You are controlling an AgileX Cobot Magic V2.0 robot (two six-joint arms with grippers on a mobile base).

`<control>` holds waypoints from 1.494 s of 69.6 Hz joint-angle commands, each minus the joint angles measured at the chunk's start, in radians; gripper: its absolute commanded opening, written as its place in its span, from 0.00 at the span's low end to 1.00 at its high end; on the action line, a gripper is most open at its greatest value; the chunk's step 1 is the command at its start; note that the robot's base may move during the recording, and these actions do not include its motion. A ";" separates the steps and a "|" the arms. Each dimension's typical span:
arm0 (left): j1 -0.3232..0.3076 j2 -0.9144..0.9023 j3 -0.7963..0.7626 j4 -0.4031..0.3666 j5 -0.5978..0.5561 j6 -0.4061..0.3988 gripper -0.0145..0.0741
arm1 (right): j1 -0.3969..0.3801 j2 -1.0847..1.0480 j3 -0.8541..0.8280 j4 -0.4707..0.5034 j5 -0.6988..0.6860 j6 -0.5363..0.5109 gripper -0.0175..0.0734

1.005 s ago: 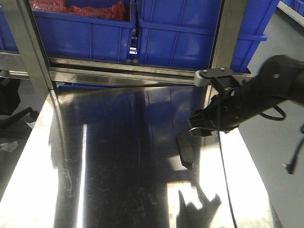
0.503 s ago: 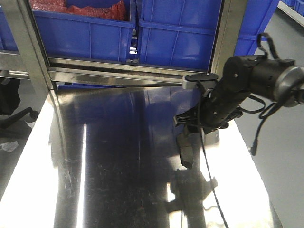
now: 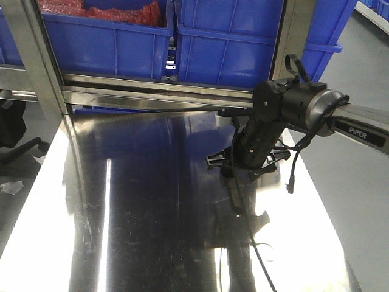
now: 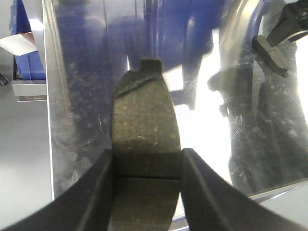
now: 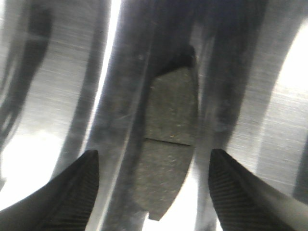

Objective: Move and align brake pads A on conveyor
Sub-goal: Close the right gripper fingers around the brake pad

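A grey-brown brake pad (image 4: 144, 125) with a centre groove sits between the fingers of my left gripper (image 4: 147, 159), which is shut on it above the steel table (image 4: 82, 96). A second brake pad (image 5: 168, 139) lies flat on the table. My right gripper (image 5: 154, 156) hangs open over it, one finger wide on each side and neither touching. In the front view this right gripper (image 3: 243, 159) hovers above the far end of that pad (image 3: 236, 196). The left wrist view shows the same pad (image 4: 272, 55) at top right. The conveyor is the steel table.
Blue bins (image 3: 121, 48) stand behind a steel rail (image 3: 152, 91) at the table's far edge. A steel post (image 3: 36, 67) rises at the far left. The table's right edge (image 3: 316, 213) drops to the floor. A black cable (image 3: 292, 176) dangles from the right arm.
My right arm has swung left and turned its wrist. Its open jaws now stand spread over the lying pad instead of to its right. The pad has not moved.
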 commanded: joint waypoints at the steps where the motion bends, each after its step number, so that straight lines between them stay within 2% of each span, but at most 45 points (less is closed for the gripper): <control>1: 0.002 0.008 -0.027 0.000 -0.085 -0.007 0.15 | -0.007 -0.038 -0.030 -0.040 0.000 0.007 0.72; 44: 0.002 0.008 -0.027 0.000 -0.085 -0.007 0.15 | -0.006 0.044 -0.081 -0.044 -0.003 0.022 0.72; 58: 0.002 0.008 -0.027 0.000 -0.085 -0.007 0.15 | -0.006 0.083 -0.118 -0.044 0.056 0.060 0.72; 79: 0.002 0.008 -0.027 0.000 -0.085 -0.007 0.15 | -0.006 0.095 -0.120 -0.043 0.066 0.126 0.71; 89: 0.002 0.008 -0.027 0.000 -0.085 -0.007 0.15 | -0.006 0.095 -0.120 -0.040 0.077 0.128 0.64; 104: 0.002 0.008 -0.027 0.000 -0.085 -0.007 0.15 | -0.006 0.095 -0.120 -0.041 0.110 0.119 0.41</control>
